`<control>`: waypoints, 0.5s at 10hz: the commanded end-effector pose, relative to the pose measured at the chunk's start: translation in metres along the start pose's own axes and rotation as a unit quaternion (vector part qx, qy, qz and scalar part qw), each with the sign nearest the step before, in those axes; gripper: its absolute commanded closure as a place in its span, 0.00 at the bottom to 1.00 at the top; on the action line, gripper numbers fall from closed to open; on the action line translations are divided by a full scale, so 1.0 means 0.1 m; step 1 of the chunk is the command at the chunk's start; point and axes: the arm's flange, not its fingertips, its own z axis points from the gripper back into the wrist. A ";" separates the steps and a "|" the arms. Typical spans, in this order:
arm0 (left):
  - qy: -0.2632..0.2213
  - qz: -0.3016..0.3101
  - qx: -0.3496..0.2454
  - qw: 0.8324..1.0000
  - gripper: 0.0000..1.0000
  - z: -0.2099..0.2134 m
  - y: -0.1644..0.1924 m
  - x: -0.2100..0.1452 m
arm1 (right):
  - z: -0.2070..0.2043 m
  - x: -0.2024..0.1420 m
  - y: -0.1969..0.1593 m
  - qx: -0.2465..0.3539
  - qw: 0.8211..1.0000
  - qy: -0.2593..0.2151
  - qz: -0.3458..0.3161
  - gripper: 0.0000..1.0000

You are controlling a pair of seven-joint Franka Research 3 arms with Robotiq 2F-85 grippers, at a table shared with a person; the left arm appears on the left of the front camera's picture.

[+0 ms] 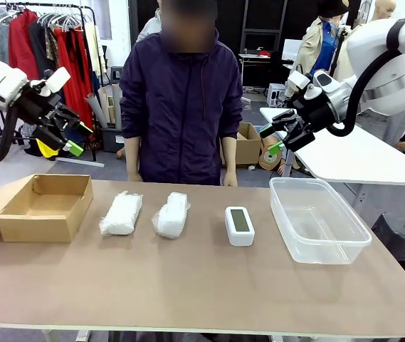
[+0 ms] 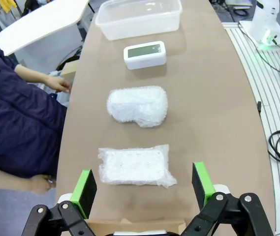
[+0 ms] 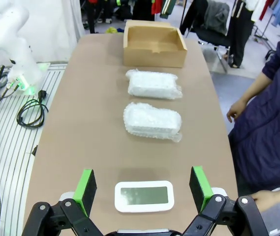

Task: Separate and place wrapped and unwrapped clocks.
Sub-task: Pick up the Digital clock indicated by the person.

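Observation:
Two wrapped clocks lie on the brown table in crinkly white wrap: one (image 1: 122,214) (image 2: 136,166) (image 3: 153,84) nearer the cardboard box, the other (image 1: 171,214) (image 2: 138,105) (image 3: 152,120) beside it. The bare white clock (image 1: 240,225) (image 2: 145,54) (image 3: 144,195) with a grey-green screen lies face up further right. My left gripper (image 1: 69,135) (image 2: 143,186) hangs open high above the box, looking down on the nearer bundle. My right gripper (image 1: 279,137) (image 3: 143,191) hangs open high above the tub's far side, the bare clock showing between its fingers far below.
An open brown cardboard box (image 1: 44,206) (image 3: 154,45) sits at the table's left end. A clear plastic tub (image 1: 318,219) (image 2: 140,17) sits at the right end. A person (image 1: 181,107) stands at the far edge, hands at the table rim.

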 end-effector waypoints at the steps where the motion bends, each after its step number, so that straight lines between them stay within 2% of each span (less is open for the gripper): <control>1: -0.002 -0.001 0.002 1.000 0.00 0.01 0.00 0.00 | 0.01 0.00 0.00 0.000 1.000 0.002 0.001 0.00; 5: -0.002 -0.001 0.002 1.000 0.00 0.01 0.00 0.00 | 0.01 0.00 0.00 0.000 1.000 0.002 0.001 0.00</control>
